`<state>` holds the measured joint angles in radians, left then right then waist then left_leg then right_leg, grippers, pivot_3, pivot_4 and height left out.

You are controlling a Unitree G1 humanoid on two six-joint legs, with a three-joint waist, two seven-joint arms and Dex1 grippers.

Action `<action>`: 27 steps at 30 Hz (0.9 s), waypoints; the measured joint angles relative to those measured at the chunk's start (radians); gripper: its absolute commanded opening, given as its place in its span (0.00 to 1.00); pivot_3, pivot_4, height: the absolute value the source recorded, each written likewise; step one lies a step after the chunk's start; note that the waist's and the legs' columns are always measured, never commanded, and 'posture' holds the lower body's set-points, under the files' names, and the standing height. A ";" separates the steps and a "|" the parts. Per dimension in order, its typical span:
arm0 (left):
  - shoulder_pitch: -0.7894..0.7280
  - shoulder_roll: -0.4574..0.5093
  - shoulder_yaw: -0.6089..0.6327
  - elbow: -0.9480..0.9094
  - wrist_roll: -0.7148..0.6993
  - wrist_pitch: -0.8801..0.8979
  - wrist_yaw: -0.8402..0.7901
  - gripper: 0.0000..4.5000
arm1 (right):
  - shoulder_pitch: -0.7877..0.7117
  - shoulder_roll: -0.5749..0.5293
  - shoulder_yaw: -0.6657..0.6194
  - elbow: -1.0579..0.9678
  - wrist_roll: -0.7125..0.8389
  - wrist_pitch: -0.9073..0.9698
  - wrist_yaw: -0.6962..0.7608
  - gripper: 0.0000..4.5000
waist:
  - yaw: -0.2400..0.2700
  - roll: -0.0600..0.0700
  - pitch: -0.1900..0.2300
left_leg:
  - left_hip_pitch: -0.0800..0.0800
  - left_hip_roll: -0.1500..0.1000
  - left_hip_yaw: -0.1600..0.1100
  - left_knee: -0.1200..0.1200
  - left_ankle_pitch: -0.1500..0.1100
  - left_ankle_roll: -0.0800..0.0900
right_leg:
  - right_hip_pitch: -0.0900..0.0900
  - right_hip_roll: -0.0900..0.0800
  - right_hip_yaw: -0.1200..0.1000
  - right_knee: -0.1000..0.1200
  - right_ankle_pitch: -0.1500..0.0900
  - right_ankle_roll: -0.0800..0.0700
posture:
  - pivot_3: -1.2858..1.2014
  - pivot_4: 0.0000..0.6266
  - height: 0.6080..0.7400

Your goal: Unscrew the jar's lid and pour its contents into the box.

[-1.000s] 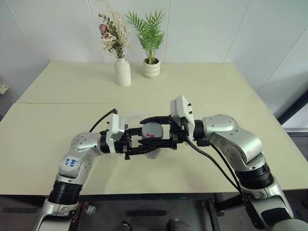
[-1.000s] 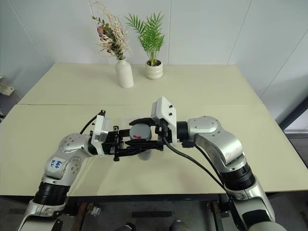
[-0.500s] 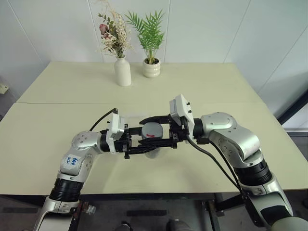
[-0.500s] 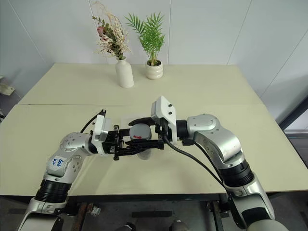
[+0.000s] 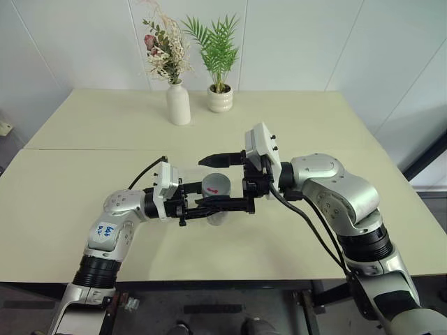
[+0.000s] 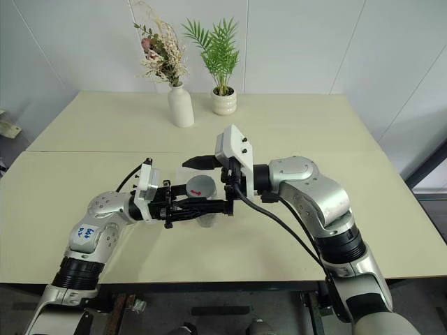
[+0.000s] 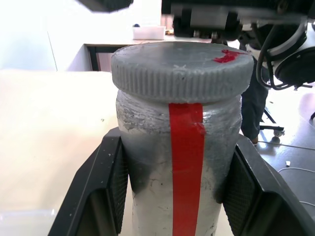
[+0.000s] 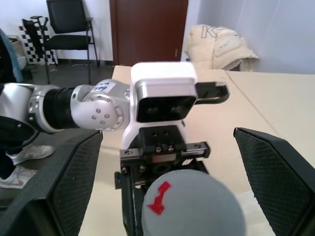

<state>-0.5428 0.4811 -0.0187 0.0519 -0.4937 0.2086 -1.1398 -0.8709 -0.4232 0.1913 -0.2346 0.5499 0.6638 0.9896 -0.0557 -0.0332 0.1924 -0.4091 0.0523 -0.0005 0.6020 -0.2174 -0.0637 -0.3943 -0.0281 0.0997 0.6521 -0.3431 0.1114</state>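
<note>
Left gripper (image 7: 172, 196) is clamped on the jar (image 7: 179, 162), a dull silver cylinder with a red stripe; right gripper (image 5: 227, 180) stands wide apart, straddling the ribbed grey lid (image 5: 216, 184) without touching. Lid's on yet, so unscrewing and pouring remain, above the desk (image 5: 84, 174).

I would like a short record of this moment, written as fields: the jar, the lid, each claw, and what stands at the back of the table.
jar: the jar is upright, gripped between the left claw's pads
lid: the lid is on the jar, red mark on top
left claw: the left claw is shut on the jar
right claw: the right claw is open, one finger on each side of the lid, apart from it
table back: white vase with dried flowers, white plant pot beside it
</note>
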 measured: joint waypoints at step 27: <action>-0.045 -0.044 -0.008 0.029 0.020 -0.022 -0.017 0.47 | -0.001 0.042 0.027 0.112 -0.078 -0.042 -0.015 1.00 | 0.000 0.000 0.000 | 0.000 0.000 0.000 0.001 0.000 0.000 | 0.000 0.000 0.000 0.000 0.000 0.000 | 0.52 0.24 1.00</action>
<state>-0.5876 0.4367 -0.0264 0.0811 -0.4740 0.1870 -1.1570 -0.8714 -0.3811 0.2187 -0.1223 0.4717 0.6215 0.9749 -0.0562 -0.0332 0.1924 -0.4092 0.0524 -0.0004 0.6026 -0.2175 -0.0637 -0.3944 -0.0277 0.0997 0.6526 -0.3431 0.1115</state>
